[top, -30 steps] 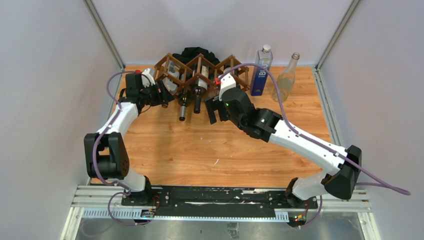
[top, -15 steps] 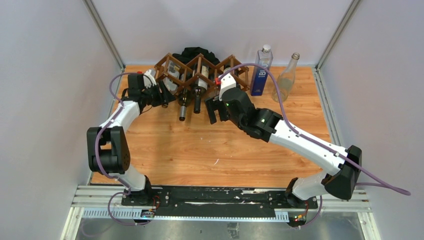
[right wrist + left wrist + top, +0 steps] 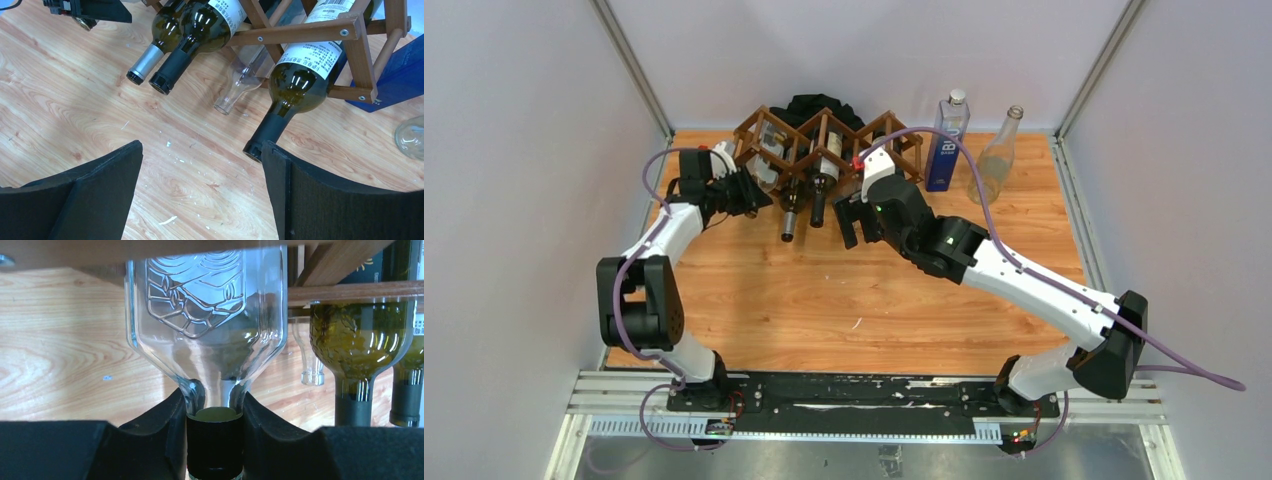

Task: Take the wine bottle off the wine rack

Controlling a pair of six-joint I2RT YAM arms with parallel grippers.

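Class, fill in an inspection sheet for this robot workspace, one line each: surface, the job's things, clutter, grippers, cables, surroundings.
Surface: wooden table, light scuffs and white specks.
Job's things: wine rack at the far edge; embossed clear bottle in its left end; green bottles lying in it, necks toward the arms.
Clutter: blue bottle and empty glass bottle standing right of the rack; black cloth behind it.
Grippers: left gripper shut on the embossed clear bottle's neck; right gripper open, holding nothing.
Cables: purple cables along both arms; one arcs above the rack's right end.
Surroundings: pale walls on three sides; metal rail at the arm bases.
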